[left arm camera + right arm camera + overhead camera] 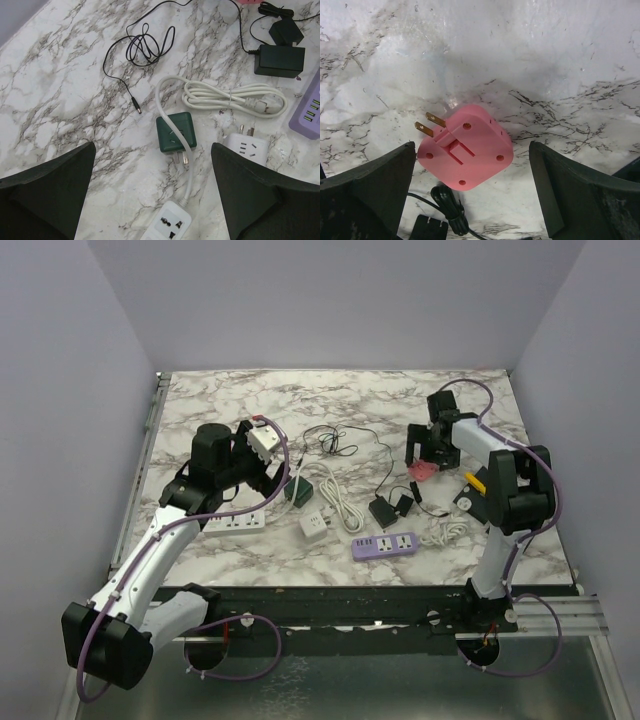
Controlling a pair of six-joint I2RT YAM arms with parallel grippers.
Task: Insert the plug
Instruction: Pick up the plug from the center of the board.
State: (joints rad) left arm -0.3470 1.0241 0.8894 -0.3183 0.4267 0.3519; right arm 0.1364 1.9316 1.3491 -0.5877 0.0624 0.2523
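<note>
The white marble-patterned surface [330, 400] with grey veins carried everything. The left hand [152, 165] hung over its left half with both black fingers [50, 195] spread wide and nothing between them. The right hand [471, 145] hung low over the right rear part, also wide, its fingers [580, 195] standing on either side of the task's thing without touching it. A long white power strip [235, 524] lay near the front left, and a shorter purple power strip [385, 544] lay near the front centre. Between them and further back lay a bundled thick white cable [230, 97]. A black rectangular power adapter [279, 60] sat just behind the purple strip. A dark green cube-shaped plug adapter [175, 132] lay by the bundle, prongs toward the white strip, with the white cord crossing it. A small white cube adapter [247, 149] rested beside it. The pink rounded square plug adapter [465, 150] lay flat under the right hand, its 2 brass prongs [431, 125] pointing sideways. A thin black wire [145, 45] lay looped behind the green one.
</note>
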